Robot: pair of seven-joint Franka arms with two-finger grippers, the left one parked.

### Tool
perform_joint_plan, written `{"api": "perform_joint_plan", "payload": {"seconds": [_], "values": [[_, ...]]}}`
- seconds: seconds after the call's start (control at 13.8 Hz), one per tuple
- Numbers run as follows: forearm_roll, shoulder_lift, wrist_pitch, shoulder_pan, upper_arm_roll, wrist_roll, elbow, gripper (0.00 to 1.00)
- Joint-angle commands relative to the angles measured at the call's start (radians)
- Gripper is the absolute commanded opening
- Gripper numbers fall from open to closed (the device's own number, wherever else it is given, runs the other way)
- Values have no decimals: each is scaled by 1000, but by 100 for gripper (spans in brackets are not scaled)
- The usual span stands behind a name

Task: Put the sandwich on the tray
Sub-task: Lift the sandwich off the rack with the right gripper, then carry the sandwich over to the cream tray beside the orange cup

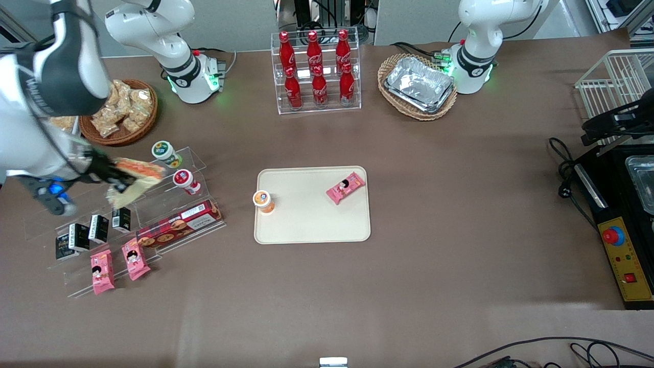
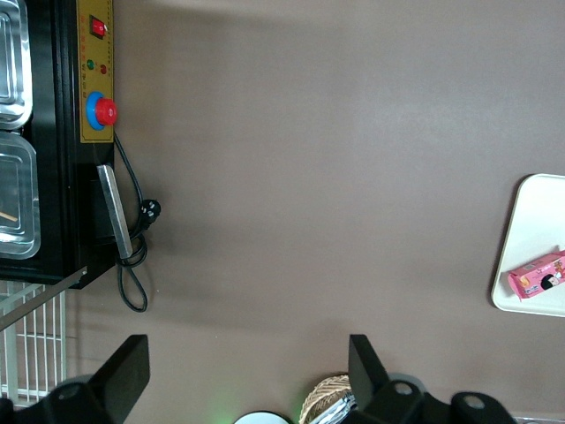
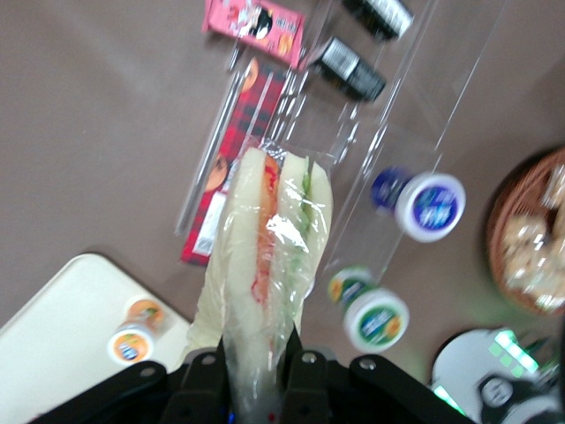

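The sandwich [image 1: 137,171] [image 3: 269,256], a plastic-wrapped wedge of pale bread with an orange-red filling edge, hangs in the air above the clear acrylic shelf [image 1: 168,204] toward the working arm's end of the table. My right gripper [image 1: 118,176] [image 3: 258,362] is shut on the wrapped end of it. The cream-beige tray [image 1: 311,225] [image 3: 53,318] [image 2: 530,247] lies flat in the middle of the table, apart from the sandwich. On it stand an orange-lidded cup [image 1: 263,200] [image 3: 132,340] and a pink snack packet [image 1: 345,187] [image 2: 537,276].
The acrylic shelf carries small lidded cups [image 1: 163,151], a red biscuit box [image 1: 179,225], dark cartons [image 1: 97,228] and pink packets [image 1: 134,258]. A snack basket [image 1: 122,111], a cola bottle rack [image 1: 317,71] and a basket of foil trays [image 1: 419,84] stand farther from the camera.
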Motion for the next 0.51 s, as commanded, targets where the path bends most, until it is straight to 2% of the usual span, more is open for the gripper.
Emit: {"api": "perform_joint_plan", "payload": {"seconds": [0.0, 0.43], "values": [[53, 56, 2, 127, -13, 259, 26, 0], [109, 140, 133, 270, -13, 514, 24, 0]]}}
